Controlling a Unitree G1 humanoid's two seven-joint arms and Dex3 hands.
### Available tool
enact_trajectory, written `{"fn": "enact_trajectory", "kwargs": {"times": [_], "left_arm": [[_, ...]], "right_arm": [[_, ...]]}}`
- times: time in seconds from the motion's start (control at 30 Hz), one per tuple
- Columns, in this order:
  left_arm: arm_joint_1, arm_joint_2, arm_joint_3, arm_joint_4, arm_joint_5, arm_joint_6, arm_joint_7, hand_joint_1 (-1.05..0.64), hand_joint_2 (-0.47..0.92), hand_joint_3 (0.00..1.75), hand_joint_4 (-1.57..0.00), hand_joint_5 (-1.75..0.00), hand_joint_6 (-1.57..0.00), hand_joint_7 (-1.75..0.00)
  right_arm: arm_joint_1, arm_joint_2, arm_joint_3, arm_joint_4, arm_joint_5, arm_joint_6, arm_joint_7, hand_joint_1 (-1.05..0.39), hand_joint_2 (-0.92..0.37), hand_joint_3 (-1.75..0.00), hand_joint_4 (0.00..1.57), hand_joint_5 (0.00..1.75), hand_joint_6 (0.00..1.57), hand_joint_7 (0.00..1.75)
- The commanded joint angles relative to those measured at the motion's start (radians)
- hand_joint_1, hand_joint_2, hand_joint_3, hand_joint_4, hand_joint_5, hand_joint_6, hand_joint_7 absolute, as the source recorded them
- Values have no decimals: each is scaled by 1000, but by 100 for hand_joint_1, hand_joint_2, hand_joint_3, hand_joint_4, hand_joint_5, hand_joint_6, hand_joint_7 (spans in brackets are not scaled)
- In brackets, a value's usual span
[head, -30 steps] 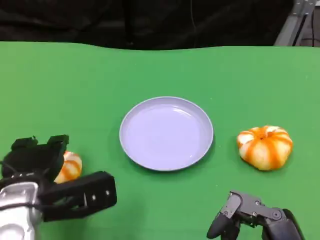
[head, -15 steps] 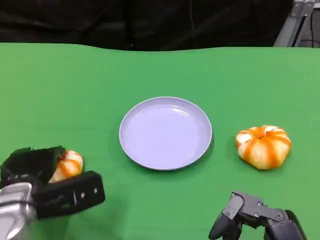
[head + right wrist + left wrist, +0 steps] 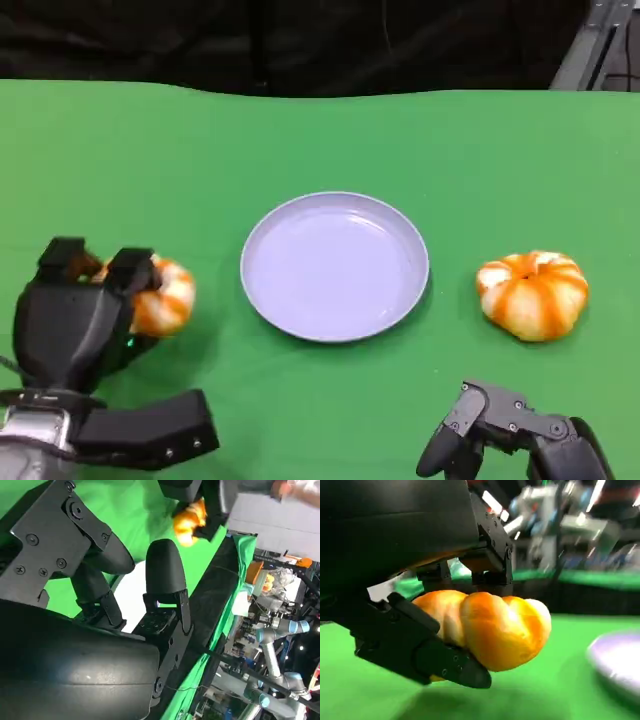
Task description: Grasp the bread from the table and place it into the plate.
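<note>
My left hand (image 3: 75, 325) grips an orange-and-white twisted bread roll (image 3: 165, 298), held a little off the green table at the left of the head view. The left wrist view shows the same roll (image 3: 495, 627) clamped between the black fingers (image 3: 420, 645), clear of the table. A pale lilac plate (image 3: 334, 265) sits in the middle, to the right of the held roll, with nothing in it. A second, pumpkin-shaped bread (image 3: 532, 293) lies to the right of the plate. My right hand (image 3: 500, 435) hovers at the near right edge, holding nothing, its fingers apart.
A green cloth covers the table (image 3: 320, 140), ending at a dark backdrop behind. In the right wrist view my left hand with the roll (image 3: 189, 520) shows across the table, and lab equipment with a robot arm (image 3: 280, 630) stands beyond the table edge.
My left hand has closed on the roll and lifted it, moving slightly right toward the plate. The right hand and the other bread stay put.
</note>
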Motion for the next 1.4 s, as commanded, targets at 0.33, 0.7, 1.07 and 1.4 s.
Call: {"fn": "enact_trajectory", "kwargs": {"times": [0.33,0.7,1.07,1.4], "left_arm": [[-134,-81,-61,-101,10,-60,-5,-23,30,114,-102,-175,-82,-175],[-259,-197,-105,17,-2,-40,-53,-15,17,130,-101,-175,-83,-175],[-387,-296,-121,82,-80,142,-509,-26,54,66,-62,-102,-53,-99],[-445,-348,-137,45,-113,338,-937,-79,92,27,0,0,0,-8]], "right_arm": [[20,0,14,-9,2,-3,-4,-3,-19,-160,79,174,82,142],[22,-3,22,-7,0,-11,-8,-2,-20,-159,81,175,82,142],[36,-2,32,-20,-12,-7,-13,-2,-21,-158,80,174,82,142],[47,-3,43,-36,-14,5,-19,-2,-21,-157,80,173,82,141]]}}
